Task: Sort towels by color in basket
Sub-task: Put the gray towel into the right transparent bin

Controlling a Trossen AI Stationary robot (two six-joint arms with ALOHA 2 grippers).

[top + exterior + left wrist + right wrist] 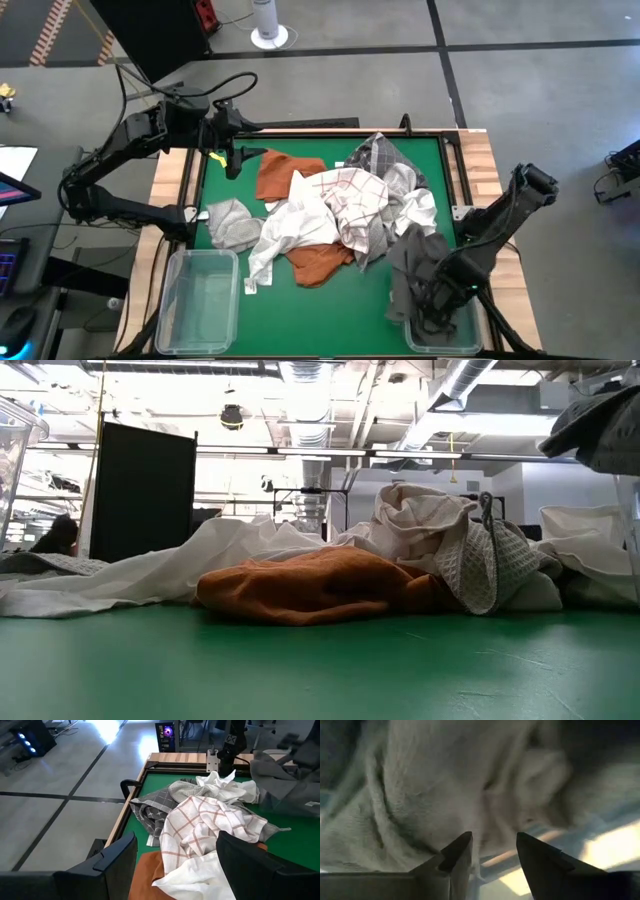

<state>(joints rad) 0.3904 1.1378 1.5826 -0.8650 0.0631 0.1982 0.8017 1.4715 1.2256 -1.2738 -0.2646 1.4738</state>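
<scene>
A heap of towels lies in the middle of the green table [220, 190]: rust orange ones [280, 172] [310, 585], a white checked one [355, 195] [200, 820], white ones [290, 225] and grey ones [232, 222]. A dark grey towel [418, 262] [420, 795] hangs over the far rim of the clear bin [445, 335] at the near right, one end inside it. My right gripper [437, 290] [492, 845] hovers open just above that towel. My left gripper [232, 152] [176, 837] waits open, raised over the table's far left, facing the heap.
A second clear bin [200, 300] stands at the near left. Wooden rails [470, 170] frame the table. The dark grey towel's raised part shows at the low view's upper right [600, 430]. Bare green surface lies along the near edge between the two bins.
</scene>
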